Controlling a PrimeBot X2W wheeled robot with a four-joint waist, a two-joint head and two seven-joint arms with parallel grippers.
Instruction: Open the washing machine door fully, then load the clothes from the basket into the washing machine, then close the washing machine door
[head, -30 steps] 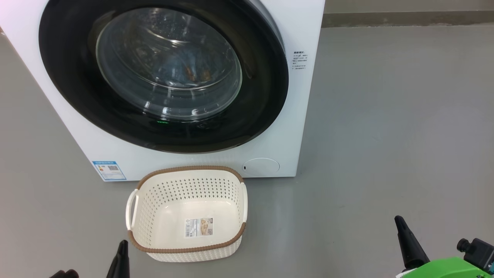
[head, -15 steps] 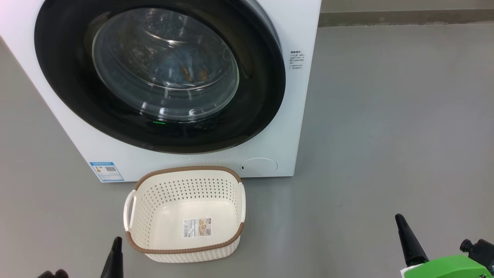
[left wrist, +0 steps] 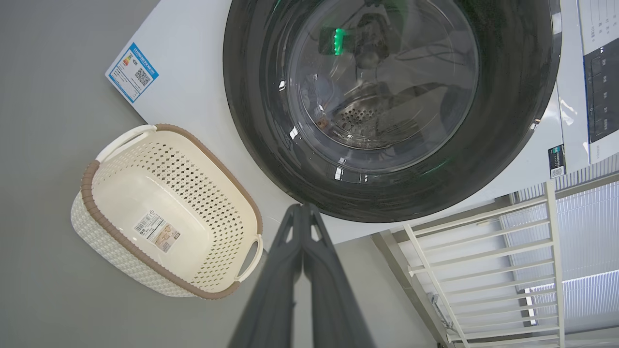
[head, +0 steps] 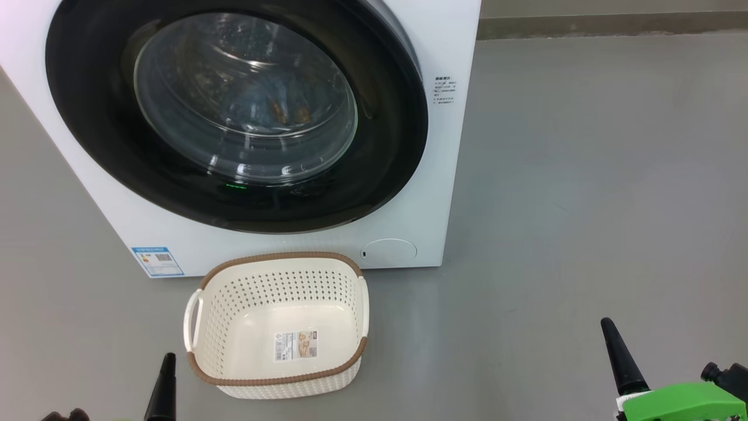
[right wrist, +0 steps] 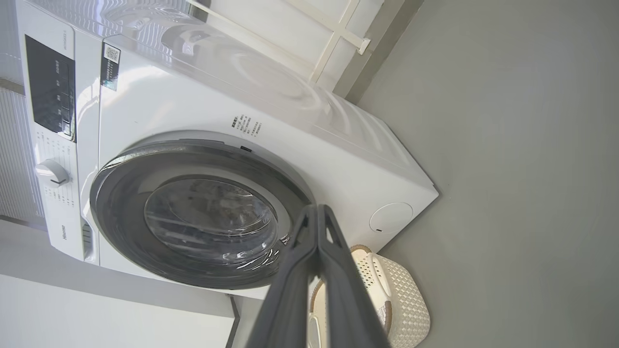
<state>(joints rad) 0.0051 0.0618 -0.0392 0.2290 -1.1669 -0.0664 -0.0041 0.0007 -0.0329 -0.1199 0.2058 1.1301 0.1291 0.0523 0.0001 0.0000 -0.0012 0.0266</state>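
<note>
The white washing machine (head: 292, 245) stands ahead with its black-rimmed washing machine door (head: 385, 146) shut flat against the front. Through the glass bowl I faintly see the clothes (head: 280, 111), blue with orange-brown figures, inside the drum. On the floor in front sits the cream basket (head: 280, 257), empty except for a label. My left gripper (head: 166, 362) is shut, low at the basket's left. My right gripper (head: 610, 333) is shut, far right of the basket. The left wrist view has the left gripper (left wrist: 302, 210), the basket (left wrist: 89, 179) and the door (left wrist: 508, 121). The right gripper (right wrist: 316, 210) points at the door (right wrist: 116, 203).
Open grey floor (head: 584, 175) stretches right of the machine to the wall base (head: 584, 26). A white railing (left wrist: 483, 251) stands beside the machine in the left wrist view. The control panel and knob (right wrist: 51, 172) are on the machine's top front.
The whole head view has slid slightly left, so the camera moved. Both grippers stay shut and low; door, basket and clothes keep their places.
</note>
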